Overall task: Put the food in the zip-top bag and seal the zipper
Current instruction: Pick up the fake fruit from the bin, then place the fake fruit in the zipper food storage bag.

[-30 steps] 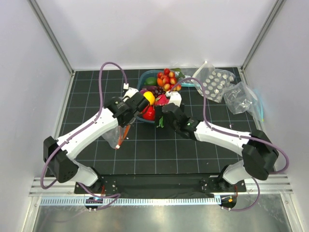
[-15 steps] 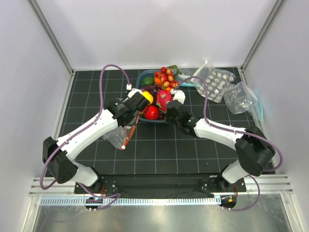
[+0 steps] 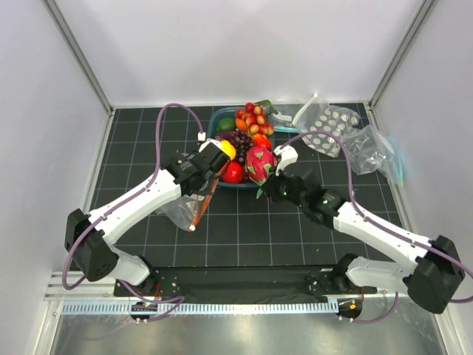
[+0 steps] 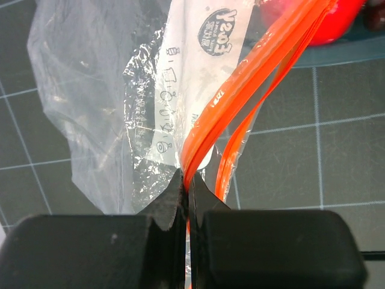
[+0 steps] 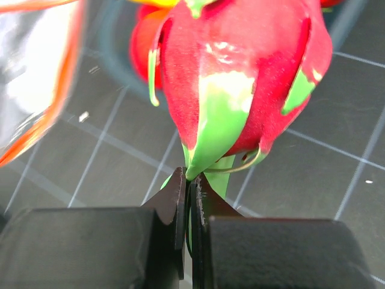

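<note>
Right arm has drawn back toward its base, elbow swung out right. The pink fruit (image 3: 259, 163) has come off the heap and now sits at the near rim of the tray (image 3: 215, 122). Left arm barely shifted.

Top view: step in hand looks like carrying the fruit left to the bag (image 3: 177, 211), which hangs from the left gripper (image 3: 211, 171) just beside the tray. Best done slowly, I judge, so the fruit doesn't swing, and aimed between the zipper (image 3: 201, 203) lips.

Left wrist: jaws pinched shut on one orange zipper lip. The other lip peels away to the right, so the mouth gapes only narrowly, probably too tight for this fruit unless it is spread.

Right wrist: right gripper (image 5: 188, 186) jaws closed on a thin green leaf at the fruit's base, with the fruit's body beyond the fingertips. A slight hold that could slip. Bag edge shows at left, apart.
</note>
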Motion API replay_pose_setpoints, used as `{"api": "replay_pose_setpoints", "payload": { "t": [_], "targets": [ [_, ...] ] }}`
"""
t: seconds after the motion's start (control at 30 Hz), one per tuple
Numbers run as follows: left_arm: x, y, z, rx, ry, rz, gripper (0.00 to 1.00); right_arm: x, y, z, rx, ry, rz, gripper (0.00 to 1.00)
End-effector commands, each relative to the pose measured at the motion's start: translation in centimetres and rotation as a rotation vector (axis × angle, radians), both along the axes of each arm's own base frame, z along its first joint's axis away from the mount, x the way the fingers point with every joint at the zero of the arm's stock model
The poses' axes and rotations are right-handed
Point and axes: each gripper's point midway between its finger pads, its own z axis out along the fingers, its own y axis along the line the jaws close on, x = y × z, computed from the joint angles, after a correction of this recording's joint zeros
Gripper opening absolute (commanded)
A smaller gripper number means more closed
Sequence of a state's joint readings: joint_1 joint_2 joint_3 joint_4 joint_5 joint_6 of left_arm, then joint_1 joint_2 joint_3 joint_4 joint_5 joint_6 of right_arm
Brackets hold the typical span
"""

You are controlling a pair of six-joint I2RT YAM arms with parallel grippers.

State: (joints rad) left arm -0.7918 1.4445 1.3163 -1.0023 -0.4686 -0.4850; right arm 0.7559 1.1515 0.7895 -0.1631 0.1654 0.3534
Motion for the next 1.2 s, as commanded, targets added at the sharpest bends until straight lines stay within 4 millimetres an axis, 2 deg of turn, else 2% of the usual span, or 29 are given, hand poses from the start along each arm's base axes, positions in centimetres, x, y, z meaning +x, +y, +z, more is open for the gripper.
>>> {"api": "replay_pose_setpoints", "payload": {
  "t": [0.0,0.07,0.1,0.2,0.3,0.5,0.63,0.67,0.8,1.03,1.07,1.17],
  "targets": [
    [0.4,-1.4,1.2,-0.087,-0.027,-0.043,0.0,-2.7,2.1,3.1,0.092,-0.049,0.213,0.01],
    [0.4,-1.5,1.3,-0.094,-0.026,-0.053,0.0,-4.0,2.8,3.2,0.107,-0.035,0.294,0.01],
    [0.4,-1.6,1.4,-0.094,-0.023,-0.057,0.0,-5.4,3.4,3.4,0.131,-0.016,0.367,0.01],
    [0.4,-1.5,1.6,-0.086,-0.012,-0.068,0.0,-7.3,4.0,3.7,0.144,-0.003,0.445,0.01],
    [0.3,-1.7,1.8,-0.079,0.0,-0.082,0.0,-8.6,4.6,4.0,0.172,0.002,0.503,0.01],
    [-0.2,-1.8,2.0,-0.046,0.053,-0.147,0.0,-11.5,5.4,6.3,0.283,-0.009,0.619,0.01],
    [-0.8,-2.4,1.7,-0.085,0.067,-0.191,0.0,-12.3,5.9,7.1,0.327,-0.005,0.654,0.01],
    [-0.8,-3.1,1.7,-0.122,0.061,-0.21,0.0,-12.5,6.0,7.3,0.339,-0.003,0.666,0.01],
    [-1.1,-3.7,1.2,-0.168,0.057,-0.233,0.0,-12.6,6.4,7.7,0.365,-0.004,0.668,0.01],
    [-2.2,-4.4,0.9,-0.244,0.08,-0.298,0.0,-11.7,7.2,6.5,0.363,0.026,0.64,0.01],
    [-2.3,-4.4,1.2,-0.255,0.071,-0.3,0.0,-11.4,7.5,6.9,0.381,0.007,0.643,0.01],
    [-2.7,-4.4,1.8,-0.285,0.06,-0.309,0.0,-11.3,8.0,6.3,0.394,0.021,0.64,0.01]
  ]
}}
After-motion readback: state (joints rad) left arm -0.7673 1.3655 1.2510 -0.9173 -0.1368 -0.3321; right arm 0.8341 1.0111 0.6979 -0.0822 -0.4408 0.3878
